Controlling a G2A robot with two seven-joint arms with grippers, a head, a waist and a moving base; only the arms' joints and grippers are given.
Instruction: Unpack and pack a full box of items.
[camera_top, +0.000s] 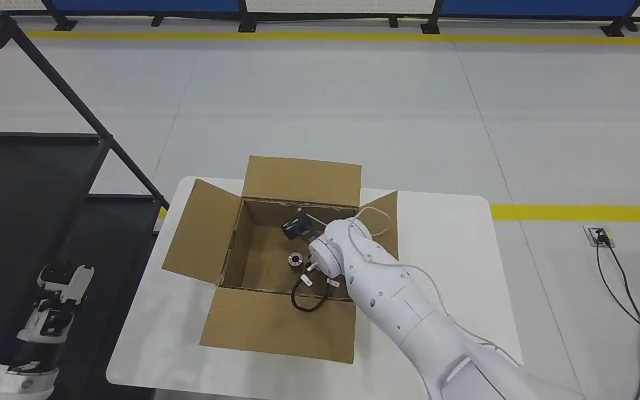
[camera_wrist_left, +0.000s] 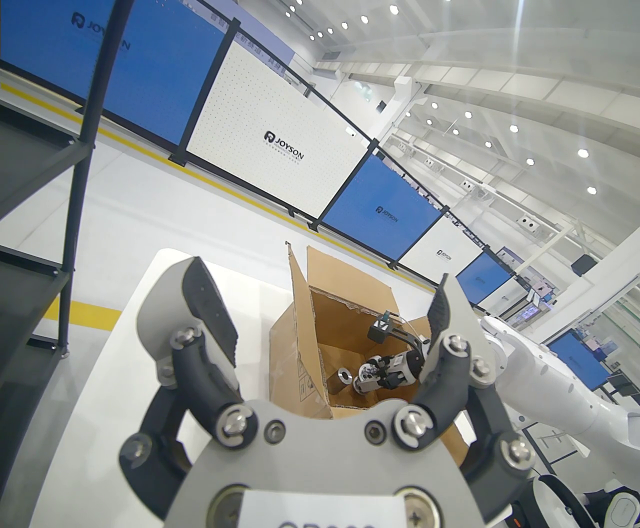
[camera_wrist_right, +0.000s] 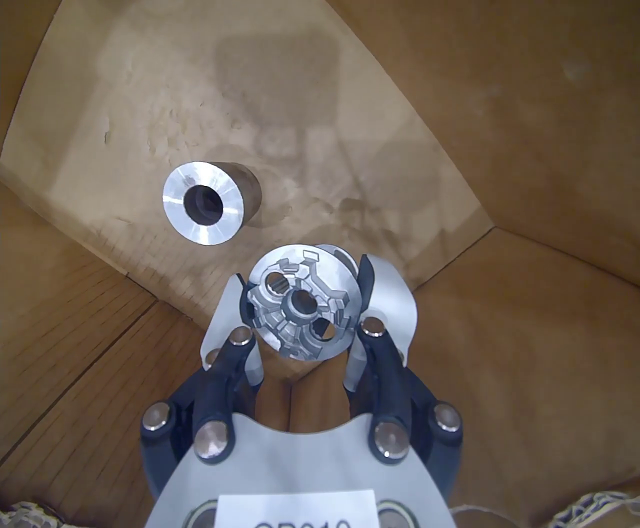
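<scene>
An open cardboard box (camera_top: 222, 228) stands on the white table (camera_top: 450, 250). My right gripper (camera_wrist_right: 302, 285) is down inside it, opening around a round cast metal disc (camera_wrist_right: 300, 310) with a centre bore and holes, just above the box floor. The same gripper (camera_top: 300, 263) sits low in the box as seen from the top. A short metal cylinder (camera_wrist_right: 207, 202) with a bore lies on the floor of the box, close beside the disc and not touching it. My left gripper (camera_wrist_left: 325, 320) is open and holds nothing, off the table's left side (camera_top: 62, 275).
A black cable loop (camera_top: 305, 297) hangs by the right arm over the box's near wall. All box flaps are folded outward. A dark metal rack (camera_top: 60, 160) stands left of the table. The left wrist view shows the box (camera_wrist_left: 300, 345) and the cylinder (camera_wrist_left: 344, 375).
</scene>
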